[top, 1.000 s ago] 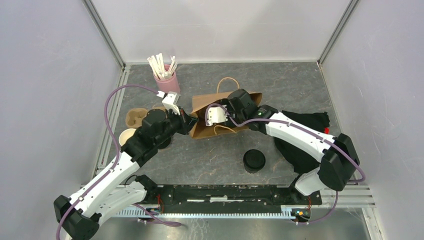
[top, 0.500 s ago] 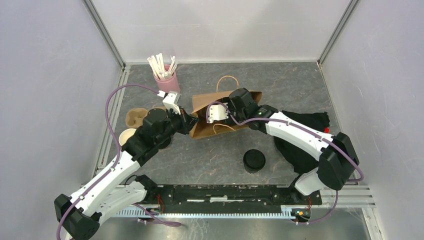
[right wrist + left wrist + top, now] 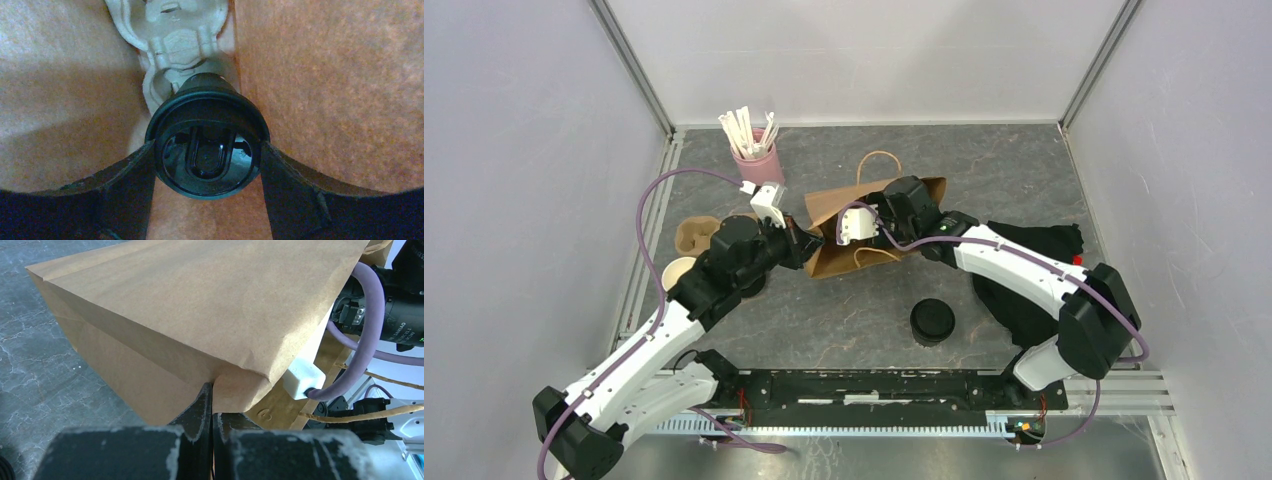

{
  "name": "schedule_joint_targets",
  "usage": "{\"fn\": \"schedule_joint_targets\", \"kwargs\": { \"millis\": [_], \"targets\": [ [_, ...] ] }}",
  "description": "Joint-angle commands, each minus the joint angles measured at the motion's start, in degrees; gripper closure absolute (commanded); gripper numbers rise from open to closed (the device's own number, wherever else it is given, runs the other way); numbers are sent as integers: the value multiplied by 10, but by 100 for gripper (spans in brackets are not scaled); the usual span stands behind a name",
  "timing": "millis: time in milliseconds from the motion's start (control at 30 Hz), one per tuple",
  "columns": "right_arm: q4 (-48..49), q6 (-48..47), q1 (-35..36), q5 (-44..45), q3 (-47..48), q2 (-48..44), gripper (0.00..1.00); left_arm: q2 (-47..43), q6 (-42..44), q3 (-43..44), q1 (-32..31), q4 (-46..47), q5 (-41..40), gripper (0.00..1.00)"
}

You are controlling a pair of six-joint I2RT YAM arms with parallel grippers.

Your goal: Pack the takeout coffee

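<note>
A brown paper bag [image 3: 836, 256] stands upright in mid-table, mouth up. My left gripper [image 3: 212, 392] is shut on a fold of the bag's [image 3: 200, 305] edge at its left end. My right gripper [image 3: 207, 150] is inside the bag, jaws closed on a takeout coffee [image 3: 207, 145], a dark cup with a black lid. Its base meets a pale pulp carrier [image 3: 175, 30] deeper in the bag. From above, only the right wrist [image 3: 911, 208] shows at the bag's mouth. A second lidded takeout coffee [image 3: 933, 321] stands on the table in front.
A pink cup of white sticks [image 3: 755, 152] stands at the back left. A pulp carrier [image 3: 694, 236] and an open cream-rimmed cup [image 3: 678, 272] sit at the left, beside my left arm. A black cloth [image 3: 1036, 275] lies under my right arm.
The right wrist has shifted slightly toward the back inside the bag, and the bag's upper edge has risen a little. The left gripper keeps its pinch on the bag.
</note>
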Motion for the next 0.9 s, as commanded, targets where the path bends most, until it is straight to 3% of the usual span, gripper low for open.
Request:
{"fn": "schedule_joint_targets", "kwargs": {
  "millis": [0,867],
  "targets": [
    [48,-1,-7,-3,-4,6,95,2,-35,23,-4,-5,27,98],
    [88,1,-23,-94,-3,53,90,20,-43,44,-8,-14,27,98]
  ]
}}
